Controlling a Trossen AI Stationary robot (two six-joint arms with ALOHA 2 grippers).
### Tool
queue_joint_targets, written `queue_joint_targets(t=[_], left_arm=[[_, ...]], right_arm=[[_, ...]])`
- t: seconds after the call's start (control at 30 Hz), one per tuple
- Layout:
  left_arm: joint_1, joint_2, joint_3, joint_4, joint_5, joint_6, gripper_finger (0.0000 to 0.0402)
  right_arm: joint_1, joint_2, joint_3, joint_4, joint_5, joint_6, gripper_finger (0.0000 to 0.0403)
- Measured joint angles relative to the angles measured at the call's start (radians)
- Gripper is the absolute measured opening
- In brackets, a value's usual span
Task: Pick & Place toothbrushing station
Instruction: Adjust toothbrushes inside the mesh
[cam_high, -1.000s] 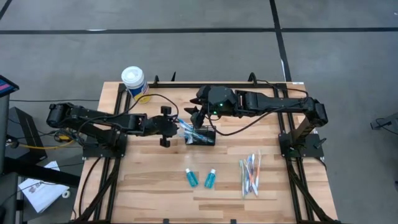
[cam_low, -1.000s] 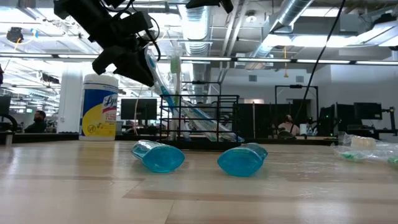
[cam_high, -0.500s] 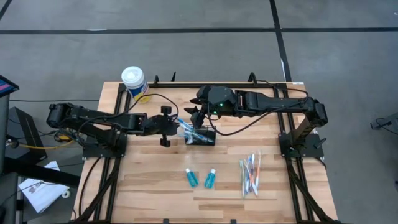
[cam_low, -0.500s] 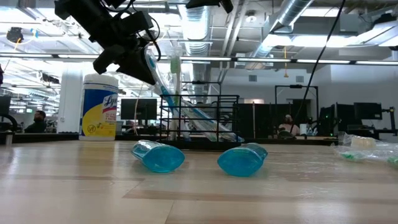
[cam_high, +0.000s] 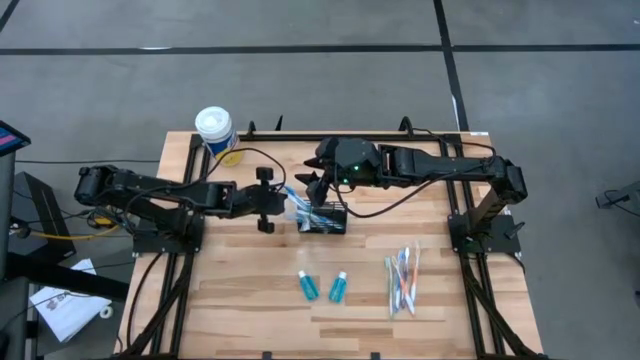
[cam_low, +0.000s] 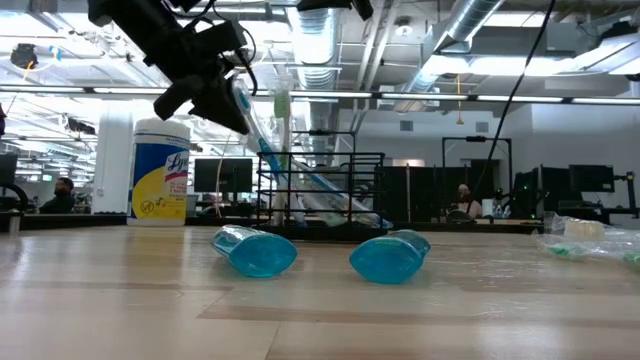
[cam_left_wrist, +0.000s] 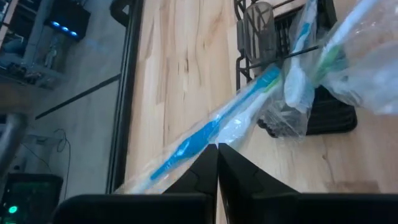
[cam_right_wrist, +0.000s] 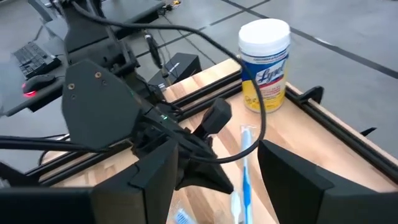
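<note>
- Little has moved since the earlier frames: the left gripper (cam_high: 268, 201) has only closed its fingers by the small black wire-mesh rectangular basket (cam_high: 325, 220), and everything else lies as before
- That left gripper is clenched on a slim blue toothbrush in a clear plastic wrapper (cam_left_wrist: 214, 124); in the left wrist view its two dark fingers (cam_left_wrist: 200, 177) meet on the wrapped handle
- From the low view the toothbrush slants upward out of the basket (cam_low: 320, 190), with its lower end down among the wires
- More wrapped brushes lean inside the basket, though how many is hard to tell through the crinkled plastic
- The basket stands on the pale wooden table (cam_high: 240, 290) near its middle, just below the right gripper (cam_high: 318, 186)
- The right gripper hovers over the basket's far side with its fingers spread apart, holding nothing
- Two small teal tubes (cam_high: 308, 287) lie side by side on the table nearer the front edge, well apart from the basket
- A loose bunch of blue, white and orange toothbrushes (cam_high: 402, 280) lies to the right of the tubes
- A white-lidded round canister with a yellow label (cam_high: 216, 133) stands at the table's back left corner
</note>
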Motion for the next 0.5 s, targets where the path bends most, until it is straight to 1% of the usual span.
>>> queue_joint_targets(t=[0.3, 0.5], left_arm=[[-0.007, 0.0, 0.101, -0.012, -0.045, 0.015, 0.0], [-0.003, 0.0, 0.15, -0.129, -0.075, 0.042, 0.0]], right_arm=[[-0.001, 0.0, 0.0, 0.005, -0.006, -0.006, 0.0212], [-0.001, 0.0, 0.011, 0.0, -0.014, -0.035, 0.0212]])
